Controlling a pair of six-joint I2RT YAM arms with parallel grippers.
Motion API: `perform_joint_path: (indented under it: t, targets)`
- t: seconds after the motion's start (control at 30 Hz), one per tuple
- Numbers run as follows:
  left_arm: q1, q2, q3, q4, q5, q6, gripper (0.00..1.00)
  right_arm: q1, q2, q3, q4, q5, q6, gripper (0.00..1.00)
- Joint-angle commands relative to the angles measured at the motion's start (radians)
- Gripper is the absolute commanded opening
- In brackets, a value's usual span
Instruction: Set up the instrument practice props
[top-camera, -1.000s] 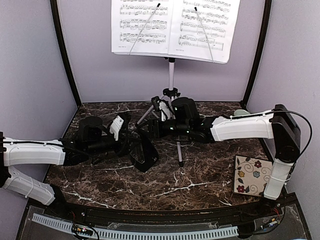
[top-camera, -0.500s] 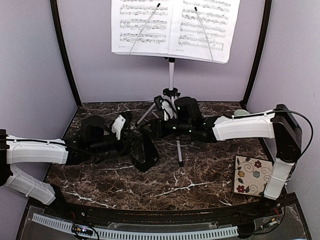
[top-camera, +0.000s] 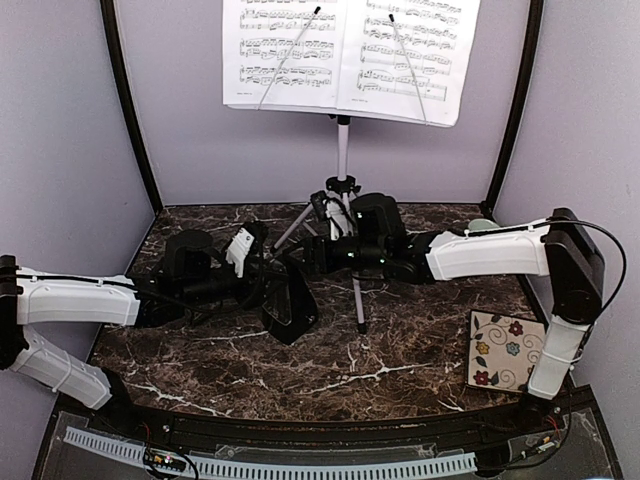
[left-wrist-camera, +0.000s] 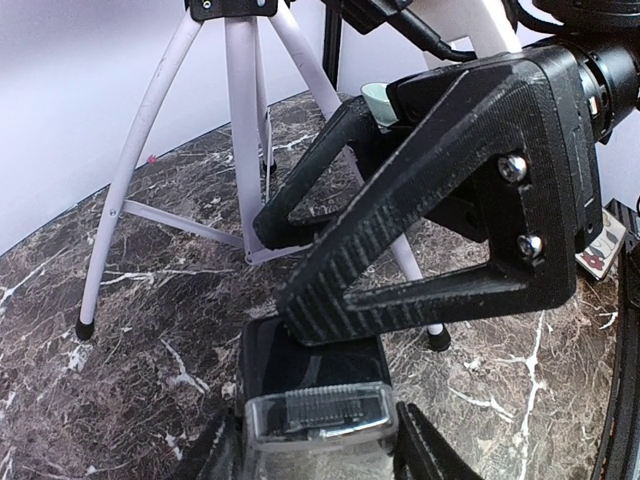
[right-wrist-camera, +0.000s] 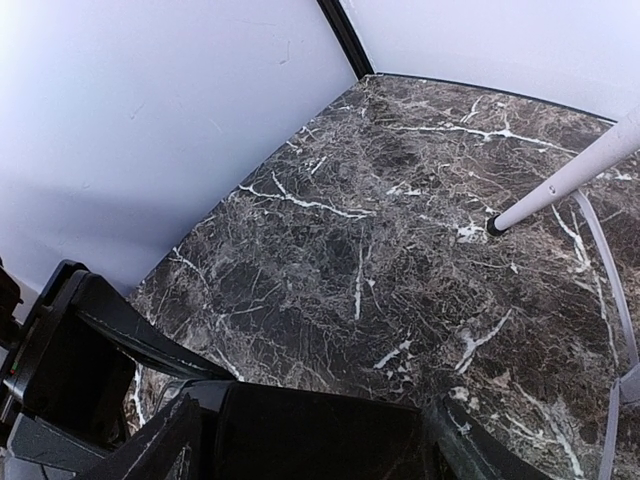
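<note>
- Our left jaws pinch the black metronome (top-camera: 288, 308) over the marble desk (top-camera: 330, 375), near the music stand (top-camera: 343, 150) tripod.
- Right jaws straddle its top. They are not gripping it.
- Two music sheets (top-camera: 285, 50) on the stand show printed staves; any wording is too small to read.

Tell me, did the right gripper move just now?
Yes. The right gripper has slid slightly right, away from the metronome, judged against the music stand pole, which stayed put.
</note>
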Motion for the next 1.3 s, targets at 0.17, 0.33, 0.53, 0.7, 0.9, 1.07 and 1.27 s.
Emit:
perform_joint_path:
  t: [0.17, 0.33, 0.53, 0.7, 0.9, 1.07, 1.27]
  targets:
    - [0.001, -0.023, 0.04, -0.031, 0.004, -0.013, 0.36, 0.003, 0.086, -0.105, -0.298, 0.077, -0.098, 0.75]
    - [0.001, -0.025, 0.051, -0.035, -0.008, -0.021, 0.45, 0.006, 0.099, -0.092, -0.314, 0.083, -0.107, 0.75]
    - [0.001, -0.039, 0.049, -0.043, -0.026, -0.025, 0.49, 0.009, 0.102, -0.092, -0.324, 0.097, -0.116, 0.75]
    - [0.001, -0.031, 0.053, -0.032, -0.029, -0.043, 0.6, 0.012, 0.104, -0.092, -0.327, 0.1, -0.121, 0.75]
    - [0.001, -0.03, 0.066, -0.033, -0.03, -0.038, 0.63, 0.015, 0.103, -0.092, -0.33, 0.102, -0.122, 0.75]
    - [0.001, -0.025, 0.077, -0.046, -0.005, -0.03, 0.55, 0.02, 0.105, -0.092, -0.33, 0.107, -0.121, 0.75]
    - [0.001, -0.058, 0.038, -0.063, -0.013, -0.033, 0.39, 0.021, 0.111, -0.092, -0.341, 0.122, -0.123, 0.75]
